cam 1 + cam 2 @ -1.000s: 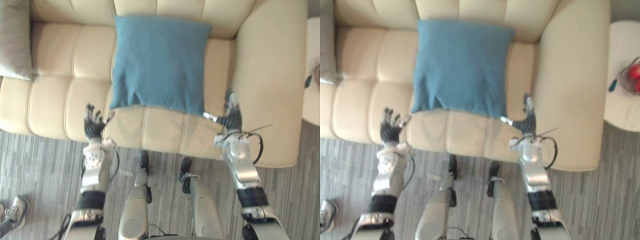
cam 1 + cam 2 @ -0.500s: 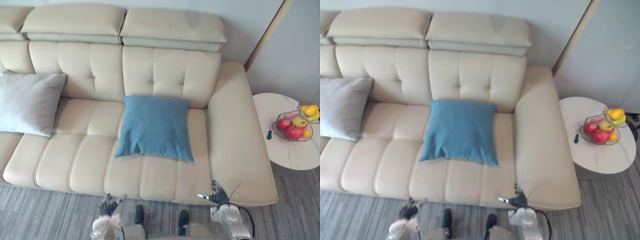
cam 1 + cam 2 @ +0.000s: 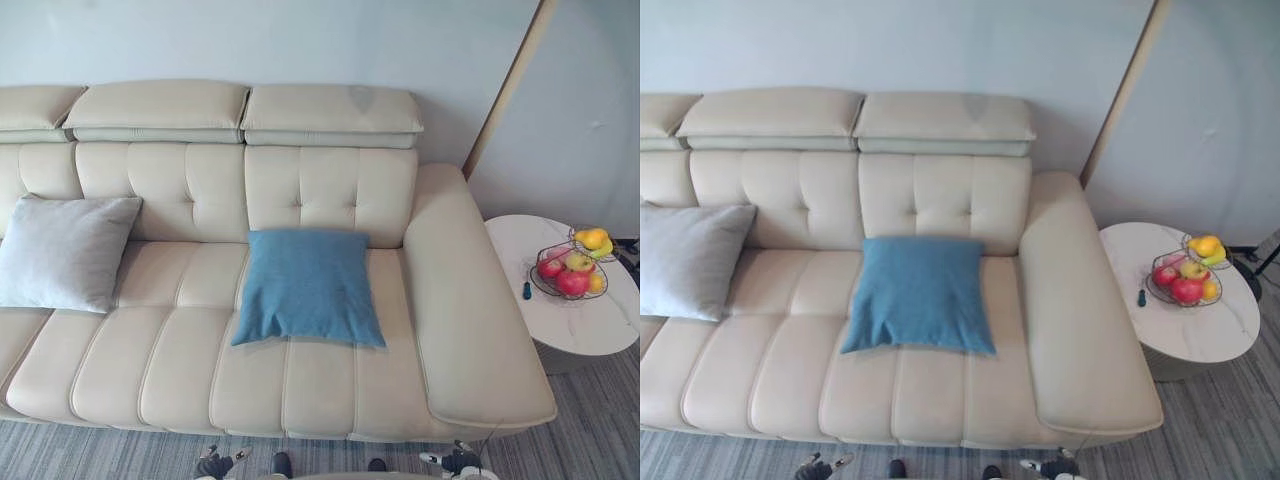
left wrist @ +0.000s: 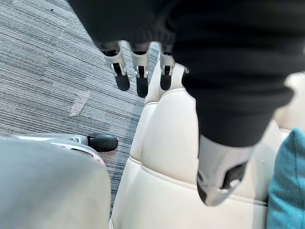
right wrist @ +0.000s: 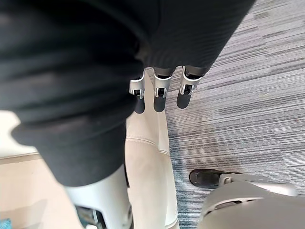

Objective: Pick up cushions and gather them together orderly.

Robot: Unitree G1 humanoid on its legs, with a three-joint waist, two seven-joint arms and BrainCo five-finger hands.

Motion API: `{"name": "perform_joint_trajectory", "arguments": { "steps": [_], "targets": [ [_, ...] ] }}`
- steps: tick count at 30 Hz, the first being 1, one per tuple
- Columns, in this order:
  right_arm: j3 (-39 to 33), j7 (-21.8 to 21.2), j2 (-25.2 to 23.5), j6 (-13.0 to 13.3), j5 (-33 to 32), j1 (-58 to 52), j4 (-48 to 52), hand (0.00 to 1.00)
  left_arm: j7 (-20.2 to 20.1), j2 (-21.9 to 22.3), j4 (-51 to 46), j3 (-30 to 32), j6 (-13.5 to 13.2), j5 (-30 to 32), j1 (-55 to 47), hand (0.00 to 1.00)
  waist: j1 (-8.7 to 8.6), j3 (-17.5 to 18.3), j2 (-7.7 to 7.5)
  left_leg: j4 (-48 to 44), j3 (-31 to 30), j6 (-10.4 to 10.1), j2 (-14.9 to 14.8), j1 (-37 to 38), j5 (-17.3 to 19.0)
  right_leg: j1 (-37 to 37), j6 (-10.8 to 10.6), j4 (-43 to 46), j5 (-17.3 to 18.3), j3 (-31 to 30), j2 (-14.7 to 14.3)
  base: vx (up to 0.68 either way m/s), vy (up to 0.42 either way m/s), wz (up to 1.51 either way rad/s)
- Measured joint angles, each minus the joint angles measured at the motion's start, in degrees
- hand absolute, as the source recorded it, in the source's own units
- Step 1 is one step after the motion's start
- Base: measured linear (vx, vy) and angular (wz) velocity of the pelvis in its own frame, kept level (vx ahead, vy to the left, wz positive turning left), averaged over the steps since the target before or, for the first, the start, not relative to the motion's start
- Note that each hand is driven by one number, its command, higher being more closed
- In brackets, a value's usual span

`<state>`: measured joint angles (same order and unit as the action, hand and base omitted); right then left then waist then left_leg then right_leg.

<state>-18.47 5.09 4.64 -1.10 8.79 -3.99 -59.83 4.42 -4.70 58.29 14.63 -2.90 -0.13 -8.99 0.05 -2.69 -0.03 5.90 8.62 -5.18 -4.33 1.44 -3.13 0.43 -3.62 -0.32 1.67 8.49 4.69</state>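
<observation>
A blue cushion (image 3: 308,287) lies flat on the right seat of the cream sofa (image 3: 170,370), its top edge against the backrest. A grey cushion (image 3: 65,252) leans on the backrest further left on the sofa, well apart from the blue one. Both hands hang low before the sofa's front edge, holding nothing. My left hand (image 3: 215,465) is below the middle seat and my right hand (image 3: 455,462) is below the armrest (image 3: 470,320). The left hand (image 4: 141,78) has straight fingers over the seat front, with the blue cushion's edge (image 4: 288,191) beside it. The right hand (image 5: 159,93) is likewise open.
A round white side table (image 3: 590,325) stands right of the armrest, with a wire fruit basket (image 3: 570,272) and a small dark object (image 3: 527,290) on it. A slanted wooden post (image 3: 500,90) leans on the wall. Grey striped carpet (image 3: 600,430) lies in front.
The camera has tilted up and drawn back, so more of the sofa, the grey cushion and the side table now show. Both hands have sunk to the picture's bottom edge. The cushions have not moved.
</observation>
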Motion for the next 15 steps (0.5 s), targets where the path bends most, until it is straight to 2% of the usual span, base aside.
{"name": "perform_joint_trajectory", "arguments": {
  "steps": [2,3,15],
  "targets": [
    [-0.45,-0.01,-0.04,-0.04,-0.06,0.49,-0.35,0.0,0.09,-0.22,0.96,-0.07,0.06,0.1,0.33,0.0,-0.05,-0.07,-0.04,0.0,0.11,-0.02,0.08,0.55,0.12,0.63,-0.01,-0.08,-0.01,-0.18,0.03,0.02,0.003,-0.02],
    [-1.55,0.02,-0.01,-0.45,-2.14,2.84,-2.58,0.0,0.32,-0.78,2.08,-1.09,0.81,0.14,0.49,0.0,-0.21,-0.18,-0.26,0.03,1.27,0.47,1.18,2.94,2.01,2.72,-0.6,-1.06,0.44,-1.22,0.9,0.0,0.0,0.0],
    [-0.55,0.73,-0.63,-0.43,-3.57,3.0,-2.4,0.0,1.0,-1.21,2.01,-2.22,0.63,0.11,0.53,0.0,-0.01,-1.39,-0.87,-0.01,0.16,0.5,1.62,2.45,1.99,2.82,-0.77,-1.26,0.36,0.18,1.36,0.0,0.0,0.04]
  ]
}}
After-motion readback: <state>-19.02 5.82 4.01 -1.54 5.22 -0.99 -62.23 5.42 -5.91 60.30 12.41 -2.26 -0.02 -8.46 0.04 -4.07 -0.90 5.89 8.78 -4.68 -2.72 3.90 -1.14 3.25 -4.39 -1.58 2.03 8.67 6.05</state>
